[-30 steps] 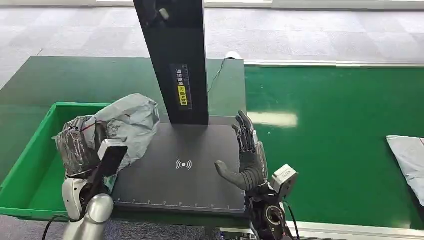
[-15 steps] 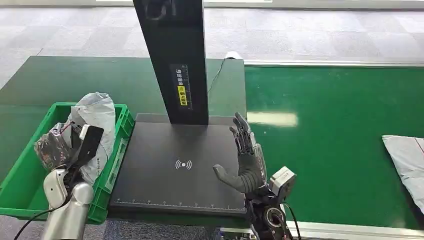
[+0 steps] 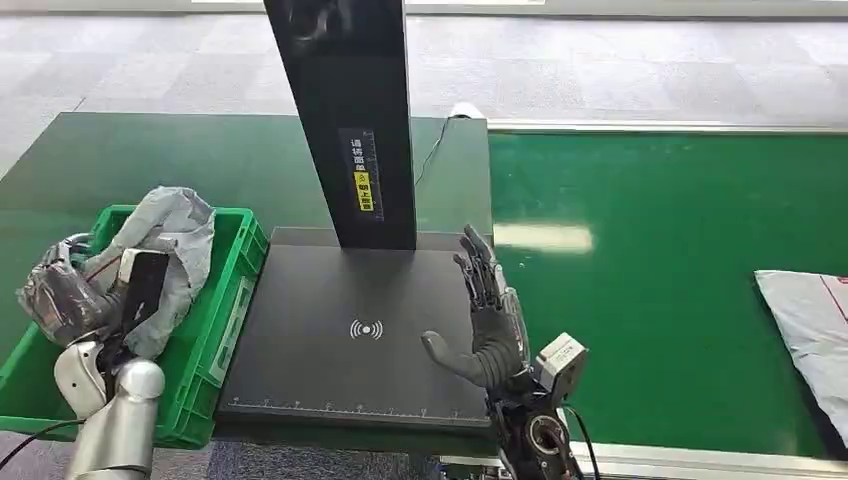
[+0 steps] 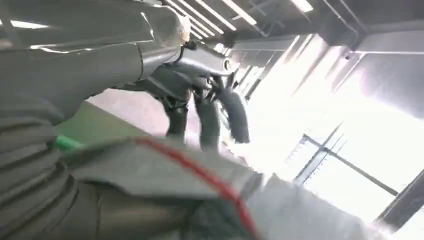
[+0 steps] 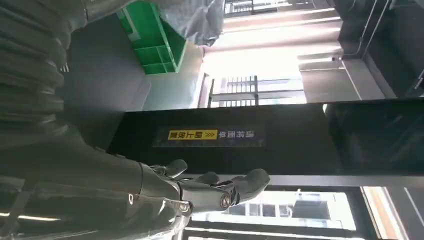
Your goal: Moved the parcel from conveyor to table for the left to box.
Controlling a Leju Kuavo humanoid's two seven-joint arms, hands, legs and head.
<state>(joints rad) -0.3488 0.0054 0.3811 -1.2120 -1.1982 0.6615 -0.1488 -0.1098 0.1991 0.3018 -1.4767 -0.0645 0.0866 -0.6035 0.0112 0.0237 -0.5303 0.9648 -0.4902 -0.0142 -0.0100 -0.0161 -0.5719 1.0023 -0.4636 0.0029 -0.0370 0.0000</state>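
A crumpled grey parcel (image 3: 172, 232) with a red line on it hangs over the green bin (image 3: 228, 310) at the left, and my left hand (image 3: 62, 300) holds it from the outer side. In the left wrist view the parcel (image 4: 165, 185) lies against my palm under dark fingers (image 4: 210, 117). My right hand (image 3: 488, 322) stands open and upright, fingers spread, over the right edge of the black scanner plate (image 3: 330, 345), holding nothing. The right wrist view shows that hand (image 5: 200, 192) empty, with the bin (image 5: 155, 42) and parcel (image 5: 195, 17) beyond.
A tall black column (image 3: 345, 120) with a yellow label rises from the back of the scanner plate. To the right runs the green conveyor belt (image 3: 650, 250), with a second grey parcel (image 3: 812, 335) at its right edge. A dark green table lies behind the bin.
My left arm has carried the parcel leftward, from over the scanner plate's edge to over the bin. The parcel on the belt has crept left. My right hand has barely moved.
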